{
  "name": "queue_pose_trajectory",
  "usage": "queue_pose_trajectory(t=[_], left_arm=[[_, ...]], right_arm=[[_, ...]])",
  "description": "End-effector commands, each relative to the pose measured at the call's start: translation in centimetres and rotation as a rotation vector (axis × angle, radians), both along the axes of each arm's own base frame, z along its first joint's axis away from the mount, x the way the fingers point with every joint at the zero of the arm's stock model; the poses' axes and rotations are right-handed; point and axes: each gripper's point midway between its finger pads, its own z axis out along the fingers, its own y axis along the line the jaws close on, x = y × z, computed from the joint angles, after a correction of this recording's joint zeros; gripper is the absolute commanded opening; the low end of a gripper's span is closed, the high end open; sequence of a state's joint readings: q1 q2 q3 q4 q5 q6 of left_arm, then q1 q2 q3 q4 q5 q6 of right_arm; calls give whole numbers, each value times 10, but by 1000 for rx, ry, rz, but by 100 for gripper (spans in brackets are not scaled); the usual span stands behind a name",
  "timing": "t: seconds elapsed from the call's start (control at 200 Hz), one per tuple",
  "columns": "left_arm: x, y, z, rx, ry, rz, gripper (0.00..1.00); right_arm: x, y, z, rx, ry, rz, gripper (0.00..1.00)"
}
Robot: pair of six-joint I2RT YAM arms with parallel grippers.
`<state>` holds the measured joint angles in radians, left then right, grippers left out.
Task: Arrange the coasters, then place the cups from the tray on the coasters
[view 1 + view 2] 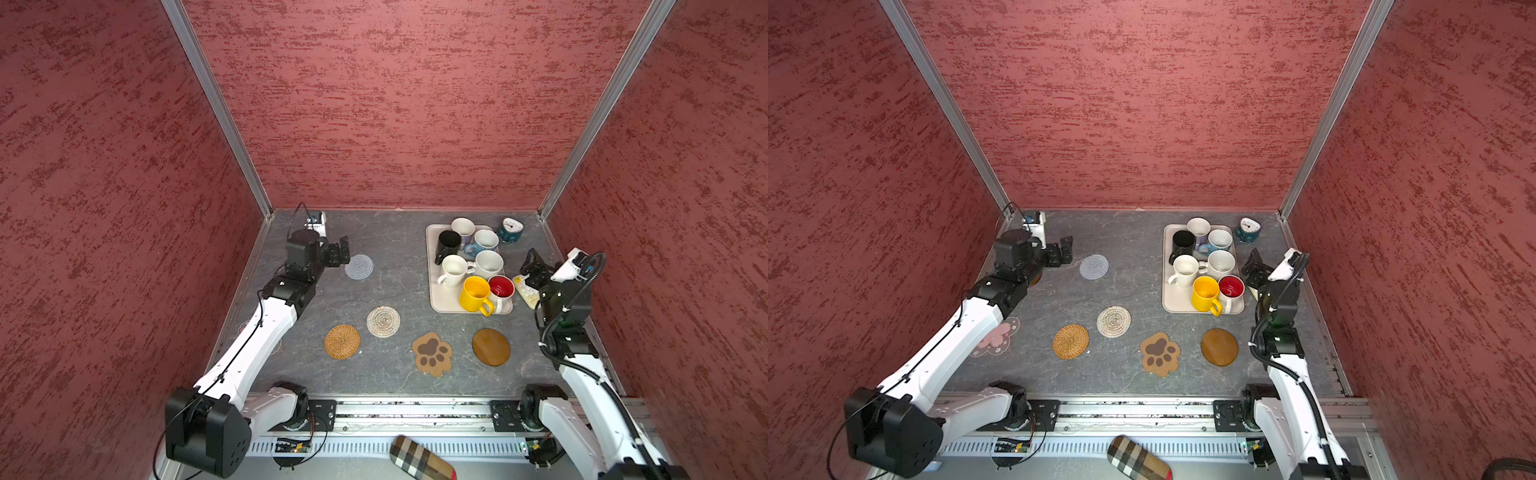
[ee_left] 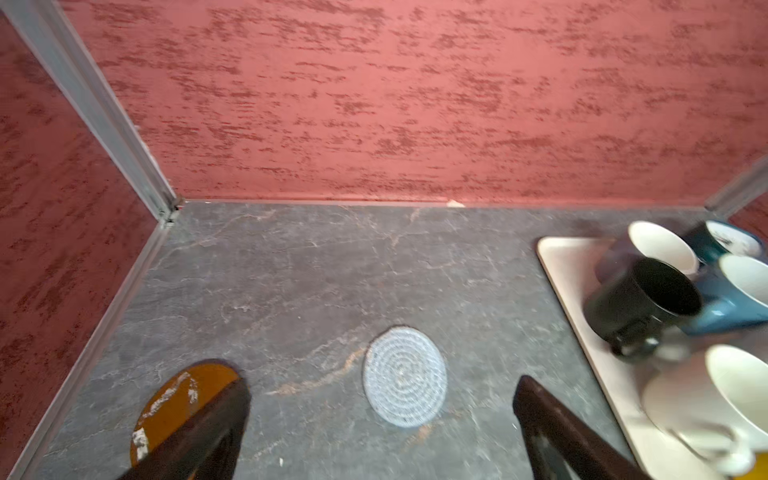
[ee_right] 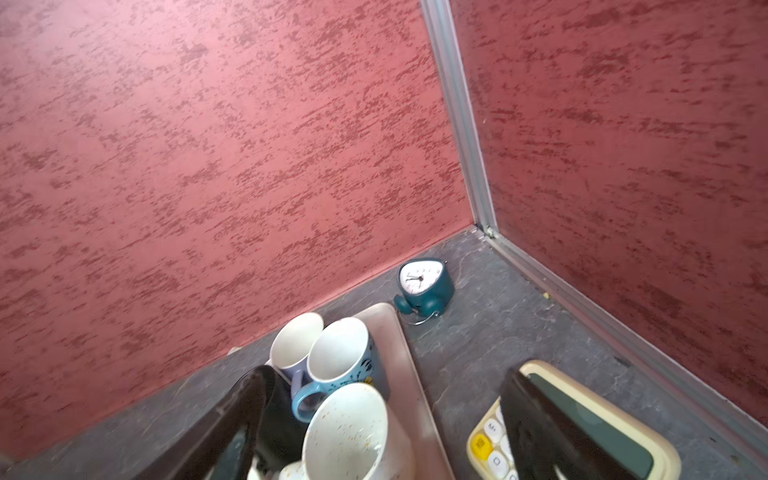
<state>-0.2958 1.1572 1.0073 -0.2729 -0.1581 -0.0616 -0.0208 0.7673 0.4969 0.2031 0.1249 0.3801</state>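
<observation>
**Left gripper lined up on the grey woven coaster**

The step in hand looks like coaster arranging. The left gripper (image 1: 341,252) hovers just beside the grey woven coaster (image 1: 359,267), jaws spread and empty. That mat lies flat on the counter (image 1: 399,257), so a pinch from straight above would likely slip. Better to tilt, catch 1 edge between the fingers, lift little and set it down clear of the tray (image 1: 436,301).

The other coasters lie nearer the front: the beige woven round (image 1: 383,321), rattan round (image 1: 342,341), paw shape (image 1: 432,354) and a brown disc (image 1: 491,347). A pink flower mat (image 1: 995,337) and a second brown disc (image 2: 178,407) lie close under the left arm. All 7 cups sit crowded on the tray.

The left arm stretches far back, its wrist level. The right gripper (image 1: 530,264) is raised over the calculator (image 1: 527,293) beside the tray, jaws apart and holding nothing.
</observation>
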Motion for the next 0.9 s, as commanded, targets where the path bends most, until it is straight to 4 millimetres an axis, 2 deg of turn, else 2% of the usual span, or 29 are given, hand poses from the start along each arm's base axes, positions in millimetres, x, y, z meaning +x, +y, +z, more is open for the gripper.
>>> queue_pose_trajectory(t=[0.0, 0.11, 0.195, 0.306, 0.411, 0.601, 0.731, 0.897], left_arm=[[-25, -9, -43, 103, 263, -2, 91], [-29, -24, -58, 134, 374, -20, 81], [-28, -33, -72, 138, 434, -29, 81], [-21, -43, -85, 150, 485, -53, 91], [-13, -43, -98, 160, 507, -44, 99], [5, -46, -127, 85, 570, -61, 100], [18, -49, -152, 114, 636, -53, 100], [36, -60, -182, 108, 718, -77, 86]], right_arm=[[1, 45, -15, 31, 145, 201, 83], [0, 72, -19, -9, 222, 292, 83], [1, 92, -19, -33, 252, 359, 83], [6, 110, -22, -59, 278, 406, 82], [14, 126, -31, -54, 277, 460, 83], [27, 138, -38, -24, 254, 494, 83], [22, 135, -45, -5, 208, 472, 79], [14, 131, -44, 12, 156, 454, 78]])
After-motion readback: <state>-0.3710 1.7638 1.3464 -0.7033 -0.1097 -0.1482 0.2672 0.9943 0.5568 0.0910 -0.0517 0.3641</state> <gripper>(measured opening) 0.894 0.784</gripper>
